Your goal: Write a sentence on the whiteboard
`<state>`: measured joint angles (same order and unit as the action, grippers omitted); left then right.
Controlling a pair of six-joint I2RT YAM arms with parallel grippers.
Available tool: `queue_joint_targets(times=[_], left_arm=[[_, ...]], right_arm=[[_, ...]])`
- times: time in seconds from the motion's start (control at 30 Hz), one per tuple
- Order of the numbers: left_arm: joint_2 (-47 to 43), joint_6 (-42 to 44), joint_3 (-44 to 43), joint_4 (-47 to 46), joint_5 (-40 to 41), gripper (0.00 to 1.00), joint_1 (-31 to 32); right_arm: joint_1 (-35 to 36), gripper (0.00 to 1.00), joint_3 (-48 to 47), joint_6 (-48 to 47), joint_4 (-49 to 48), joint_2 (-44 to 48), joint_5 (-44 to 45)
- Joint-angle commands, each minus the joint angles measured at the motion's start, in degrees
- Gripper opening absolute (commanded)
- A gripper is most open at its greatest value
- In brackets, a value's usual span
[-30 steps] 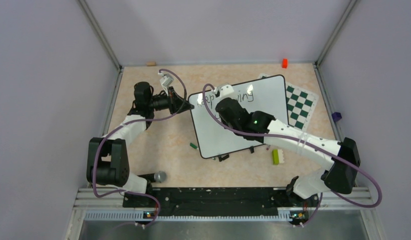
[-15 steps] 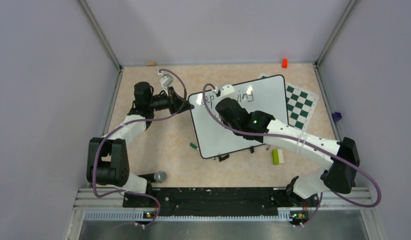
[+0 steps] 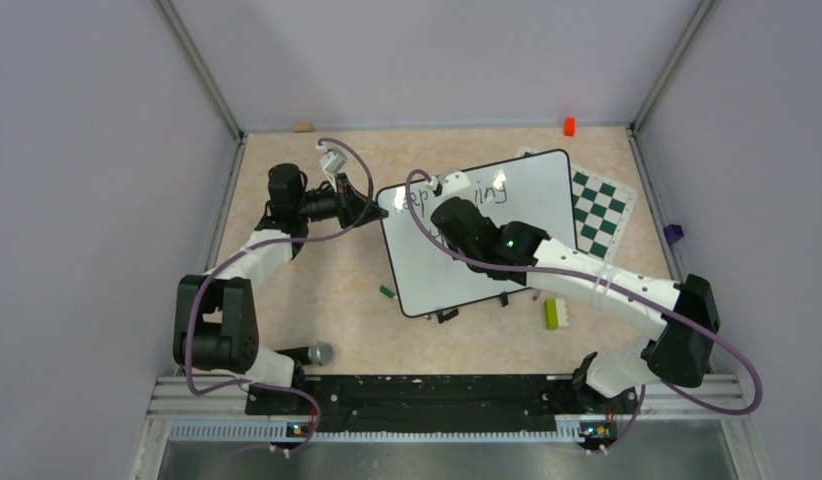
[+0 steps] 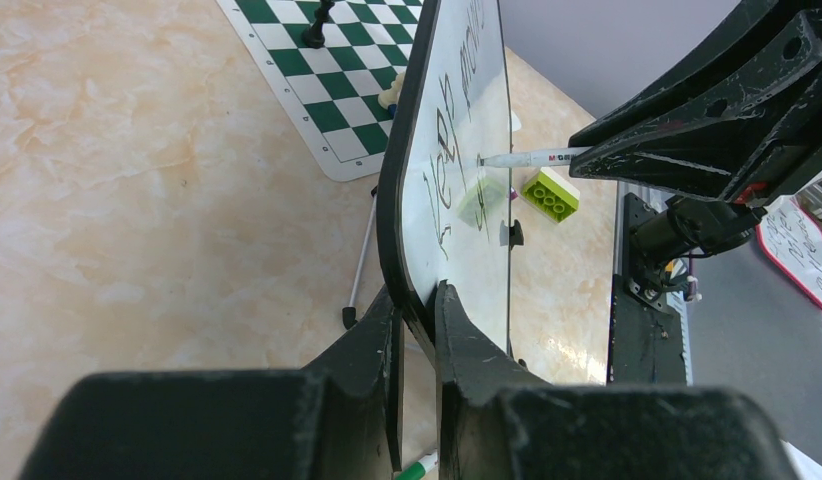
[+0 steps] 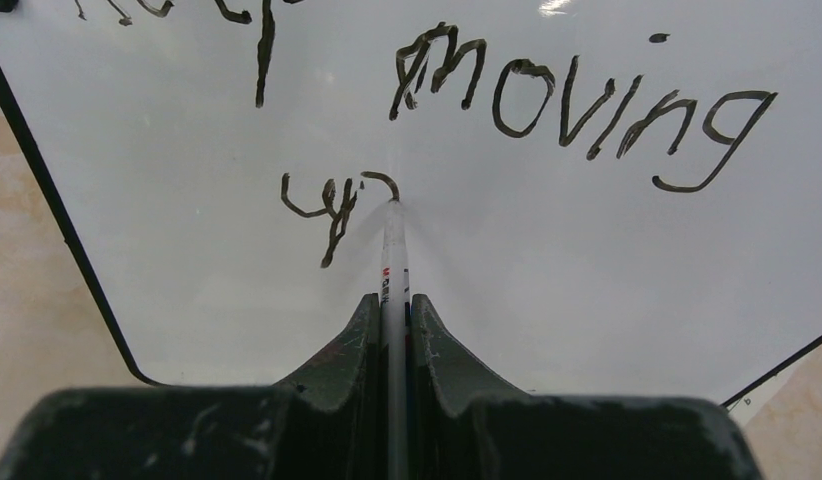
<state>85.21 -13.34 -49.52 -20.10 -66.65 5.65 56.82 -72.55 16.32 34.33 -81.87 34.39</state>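
The whiteboard [image 3: 457,275] stands tilted on the table, its black rim pinched by my left gripper [image 4: 415,300], which is shut on its left edge. My right gripper [image 5: 392,300] is shut on a thin white marker [image 5: 392,255], whose tip touches the board face. The sentence [image 5: 577,100] reads "Keep moving" on the upper line. Below it stand the letters "up" [image 5: 322,205] and a fresh curved stroke at the marker tip. From the left wrist the board [image 4: 467,250] is seen nearly edge-on, with the marker [image 4: 527,158] pressed against it.
A green-and-white chess mat [image 3: 605,205] lies behind the board's right side, with a dark piece [image 4: 315,30] on it. A lime brick [image 3: 552,313], a green-capped pen [image 3: 387,292], a grey round object [image 3: 320,353], a red block [image 3: 569,126] and a purple item [image 3: 672,233] lie around.
The right wrist has crept very slightly over the board. The left arm and the board have stayed put.
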Motion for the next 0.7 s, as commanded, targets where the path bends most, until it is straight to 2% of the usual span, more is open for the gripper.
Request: queue_joint_targets(times=[0.0,0.4,0.67], left_arm=[[1.16,9.32,2.61,6.73,-5.8,0.13,2.88],[1.19,9.48,2.67,6.74,-5.8,0.13,2.87],[1.07,9.43,2.56,6.83,-5.94,0.13,2.88]], right_arm=[[-0.63,0.0,-1.26,0.47,0.54,1.03,-2.34],[-0.65,0.0,-2.03,-0.16,-2.46,0.95,-6.33],[-0.82,0.0,0.59,0.21,-4.1,7.17,-7.9]])
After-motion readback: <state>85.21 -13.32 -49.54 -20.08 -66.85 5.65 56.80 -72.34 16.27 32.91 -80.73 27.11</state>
